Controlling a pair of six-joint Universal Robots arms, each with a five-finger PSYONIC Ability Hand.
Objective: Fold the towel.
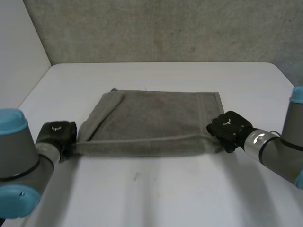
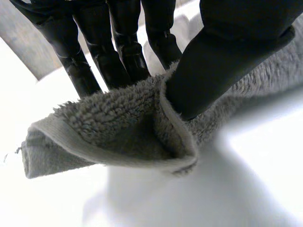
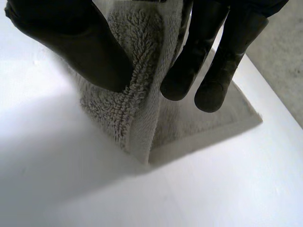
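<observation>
1. Head view showed the grey towel (image 1: 156, 118) lying mid-table on the white table (image 1: 151, 194). Its far edge was flat, and a strip along its left side was turned over onto itself toward the far-left corner.
2. At the near-left corner was the left hand (image 1: 57, 135), and at the near-right corner the right hand (image 1: 228, 128). The near edge ran fairly straight between them and appeared slightly raised, w/ shadow under it.
3. Left wrist view: the thumb (image 2: 222, 61) pressed into the corner from one side, w/ the fingers (image 2: 118, 56) close together behind the cloth. The corner was pinched between them. The cloth was bunched into a cupped fold, hem curling at the tip.
4. Right wrist view: thumb and fingers clamped the corner from opposite sides, fingers side by side. The hem corner hung below the pinch. Whether its tip touched the table could not be told.
5. Assessment: step in hand was judged to be carrying the near edge over to the far edge for the first half-fold. No fold had been completed; task was at an early stage.
6. Requirements for a good result, as judged:
   - Both hands needed to rise and travel together at equal height, w/ the edge held taut so the middle did not sag or drag.
   - Near corners needed to land on the far corners, hems aligned, before any release.
   - The turned-over left strip risked being trapped as a crease. Outward tension from the left hand was advisable.
   - The left pinch was bunched and its corner was likely to land untidy, so lowering slowly was advised.
</observation>
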